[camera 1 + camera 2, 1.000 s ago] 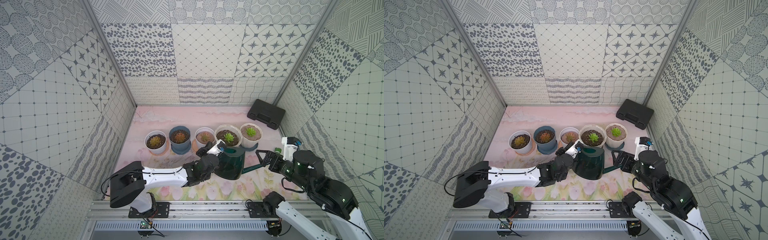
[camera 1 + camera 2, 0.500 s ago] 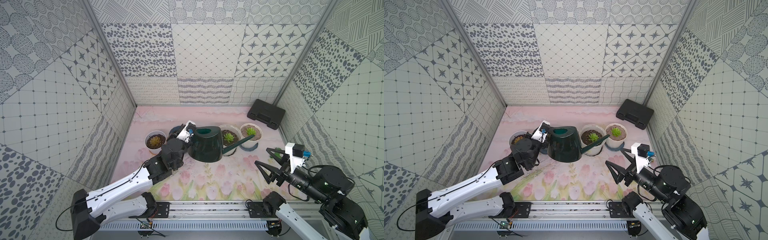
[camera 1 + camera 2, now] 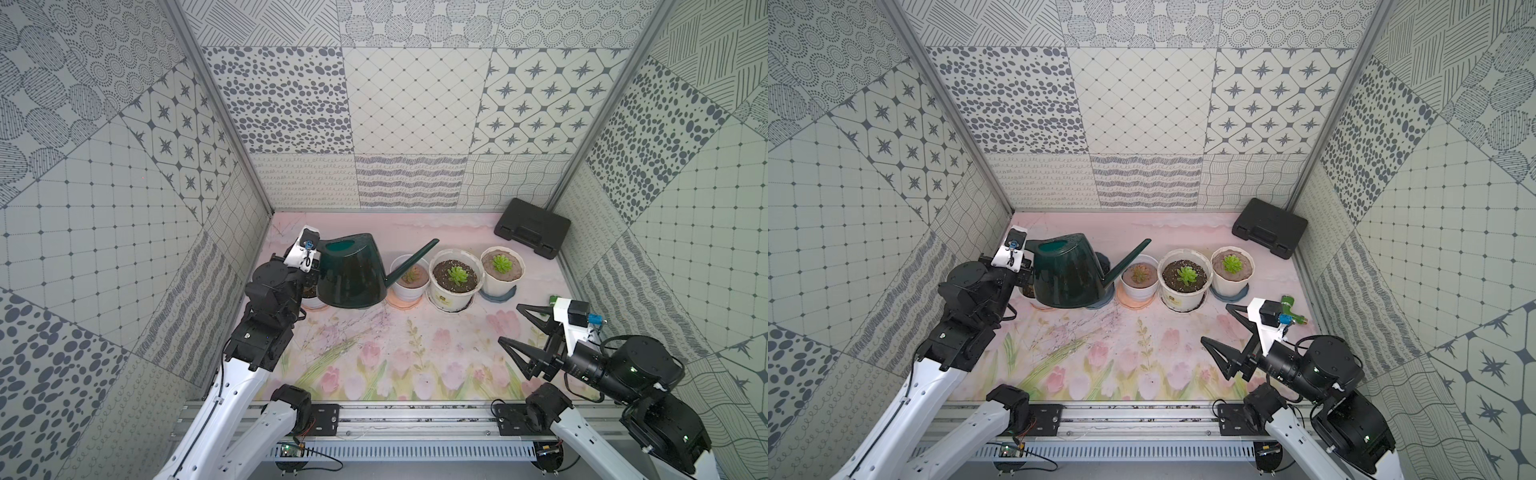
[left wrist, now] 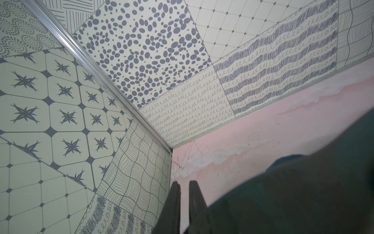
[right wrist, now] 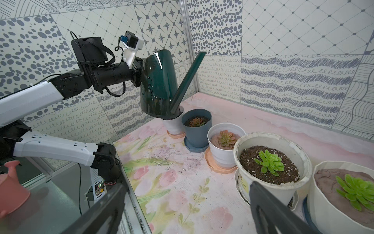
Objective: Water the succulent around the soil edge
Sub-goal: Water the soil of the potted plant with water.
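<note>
The succulent is a bright green rosette in a white fluted pot at the right end of the pot row. Its tan soil edge shows bare. A dark green watering can hangs above the row's left end, spout slanting up over the pinkish rosette's pot. My left gripper is shut on the can's back; the handle is hidden. My right gripper is open and empty, in front of the succulent.
A cream pot of dark speckled soil stands left of the succulent, then a white pot with a pinkish rosette. A blue-grey pot sits under the can. A black case lies back right, a small green object by the right wall.
My left arm lifted the watering can from the front centre and carried it left and back. My right arm moved only a little, rising slightly, staying open.
</note>
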Robot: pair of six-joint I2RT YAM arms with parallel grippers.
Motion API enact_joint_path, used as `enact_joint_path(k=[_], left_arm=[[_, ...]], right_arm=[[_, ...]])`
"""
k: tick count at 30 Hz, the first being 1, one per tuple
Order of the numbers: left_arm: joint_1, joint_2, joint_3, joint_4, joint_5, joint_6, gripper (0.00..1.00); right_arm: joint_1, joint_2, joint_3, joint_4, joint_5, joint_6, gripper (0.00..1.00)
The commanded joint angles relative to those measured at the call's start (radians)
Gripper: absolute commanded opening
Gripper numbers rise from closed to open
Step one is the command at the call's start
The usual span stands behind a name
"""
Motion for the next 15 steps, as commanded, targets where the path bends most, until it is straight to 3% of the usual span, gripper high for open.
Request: enact_joint_path(k=[1, 7, 10, 15], left_arm=[[0.179, -0.026, -0.038, 0.03, 0.346, 0.019, 0.0], [0.434, 0.05, -0.014, 0.093, 0.365, -0.057, 0.0], [0.526, 0.083, -0.022, 0.158, 0.312, 0.003, 0.0], [0.678, 0.143, 0.018, 0.173, 0.357, 0.097, 0.0]], right_arm=[[0.015, -0.035, -0.022, 0.071, -0.008, -0.017, 0.98], [0.048, -0.112, -0.092, 0.072, 0.023, -0.032, 0.98], [0.071, -0.148, -0.129, 0.072, 0.062, -0.05, 0.98], [0.127, -0.218, -0.169, 0.071, 0.159, -0.094, 0.98]])
